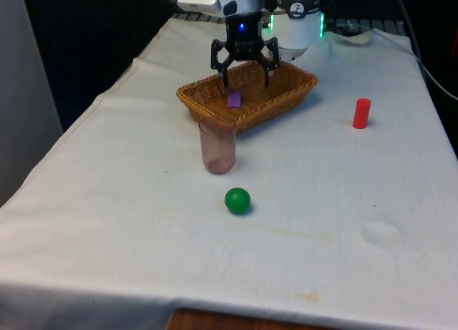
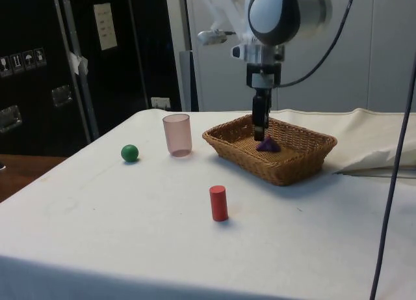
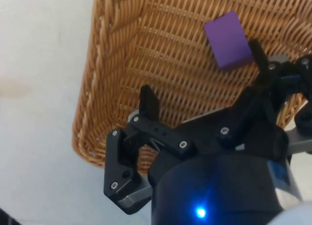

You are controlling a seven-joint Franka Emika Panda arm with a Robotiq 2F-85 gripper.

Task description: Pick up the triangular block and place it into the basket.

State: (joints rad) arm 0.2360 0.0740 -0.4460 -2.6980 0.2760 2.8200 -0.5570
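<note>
The purple triangular block point(image 1: 234, 98) point(image 2: 267, 144) point(image 3: 228, 40) lies on the floor of the wicker basket point(image 1: 293, 94) point(image 2: 299, 163) point(image 3: 102, 64). My gripper point(image 1: 245, 78) point(image 2: 260, 132) point(image 3: 202, 78) hangs just above the basket's inside, open, with nothing between its fingers point(image 3: 149, 101). The block rests free beside one fingertip, on the side nearer the front view's left.
A translucent pink cup point(image 1: 217, 144) point(image 2: 177, 135) stands in front of the basket. A green ball point(image 1: 237, 200) point(image 2: 130, 153) lies nearer the table's front edge. A red cylinder point(image 1: 361, 113) point(image 2: 218, 203) stands upright at the front view's right.
</note>
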